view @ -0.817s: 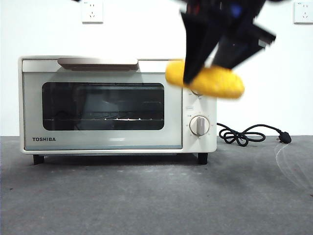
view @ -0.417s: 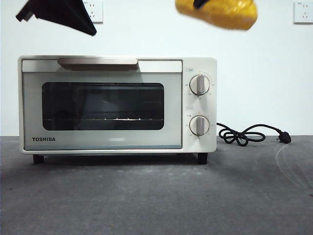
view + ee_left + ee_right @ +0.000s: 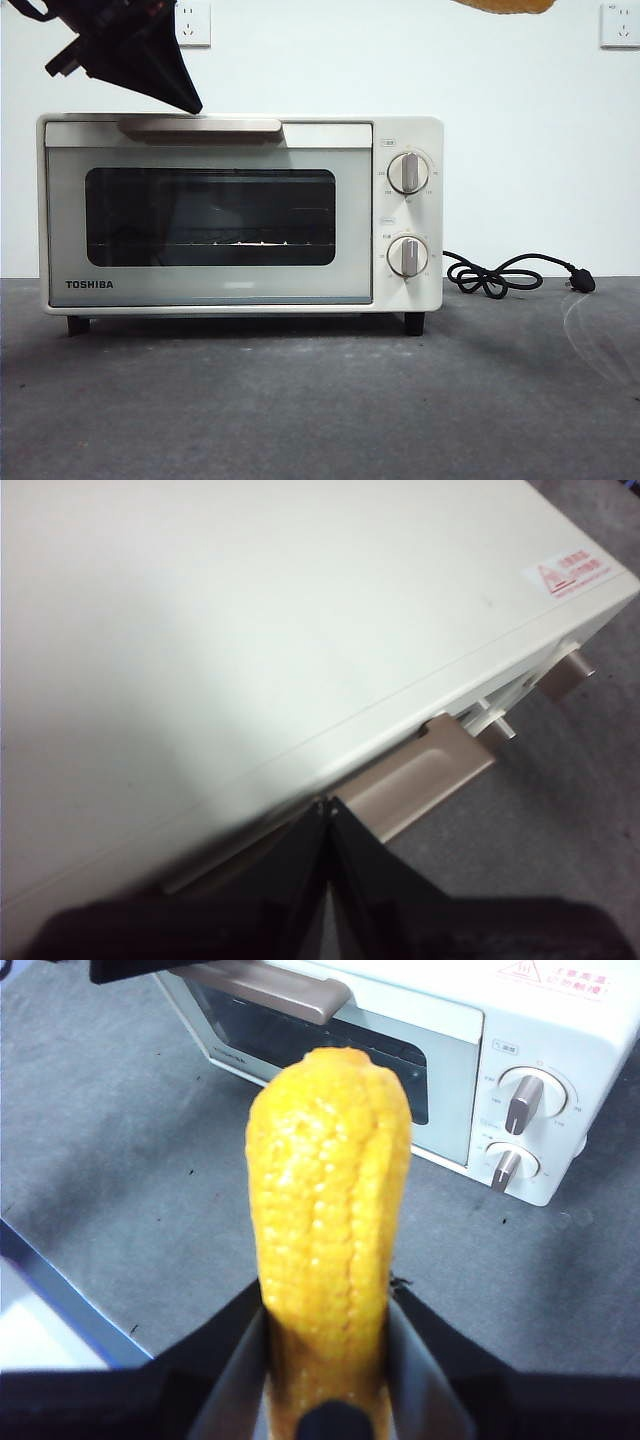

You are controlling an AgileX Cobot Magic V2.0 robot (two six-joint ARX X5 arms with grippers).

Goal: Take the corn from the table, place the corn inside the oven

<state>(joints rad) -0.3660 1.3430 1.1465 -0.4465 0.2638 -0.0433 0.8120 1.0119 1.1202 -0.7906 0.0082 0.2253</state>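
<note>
Grey and matte, the desk (image 3: 320, 400) lies bare in front of you, with the oven (image 3: 240, 215) standing further back against the white wall, its door shut and the black cord (image 3: 515, 272) trailing off beside it. Your right gripper (image 3: 328, 1345) is clamped on the corn (image 3: 328, 1220), holding it high over the desk; from the front only a sliver of it shows at the top edge, above and to the knob side of the oven. The cob is gripped near one end, its long axis running straight out along the jaws with the free, rounded end pointing away from the wrist, toward the oven front. You should expect it to be stiff and light, but glossy and bumpy, so it may slip or roll between flat jaws; a hold closer to the middle would likely resist swinging better. Your left gripper (image 3: 326, 815) hangs just over the oven's top front edge, jaws pressed together on nothing, close to the beige handle (image 3: 425, 780). That door looks like the next obstacle.
</note>
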